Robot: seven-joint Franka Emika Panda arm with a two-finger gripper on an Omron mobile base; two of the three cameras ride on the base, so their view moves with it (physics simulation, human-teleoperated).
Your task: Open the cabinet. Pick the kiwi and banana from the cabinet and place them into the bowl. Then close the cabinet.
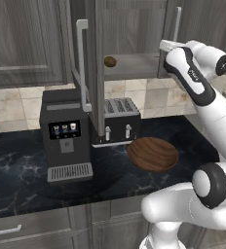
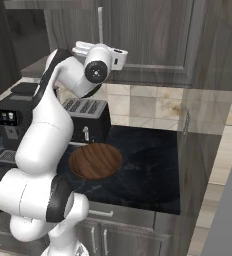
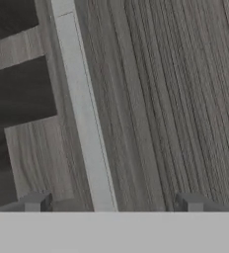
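The cabinet's left door is swung wide open and its right door is shut. A small brown kiwi lies on the grey shelf inside. The banana is hidden. My gripper is up at the lower end of the right door's silver bar handle. In the hand view my gripper is open, and the handle runs between the two fingertips against the wood-grain door. The wooden bowl rests empty on the black counter below, and appears as the bowl in the right base view too.
A black toaster stands behind the bowl, with a black coffee machine to its left. The open left door reaches out over the counter between them. A tall dark panel stands at the counter's right end.
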